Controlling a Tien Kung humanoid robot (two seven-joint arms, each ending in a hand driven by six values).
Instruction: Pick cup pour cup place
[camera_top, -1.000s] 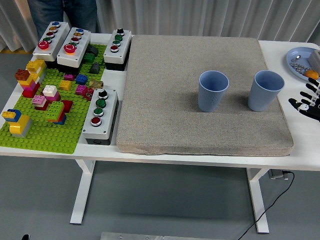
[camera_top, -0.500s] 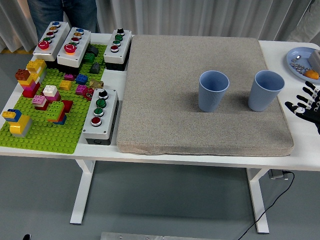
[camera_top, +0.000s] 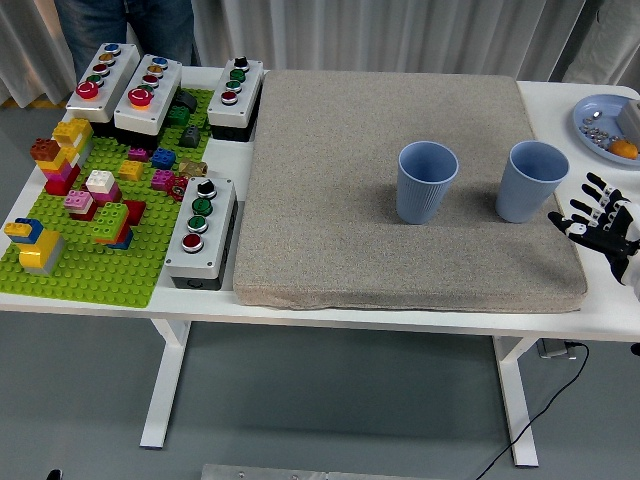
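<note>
Though apart, two ribbed blue cups (camera_top: 427, 182) upright.

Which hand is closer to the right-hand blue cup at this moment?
Right. The right hand, fingers spread and holding nothing, sits just right of the right blue cup, slightly nearer the table's front edge, not touching it. The left hand is out of view.

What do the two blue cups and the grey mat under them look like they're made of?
Left cup and right cup: probably plastic, matte pale blue, with fine vertical ribbing on the walls; matte-glazed ceramic can't be ruled out. Mat: looks like coarse woven fabric or short-pile carpet over a thick pad, judging by its speckled grey-beige grain, soft rounded edges and visible thickness above the white table.
</note>
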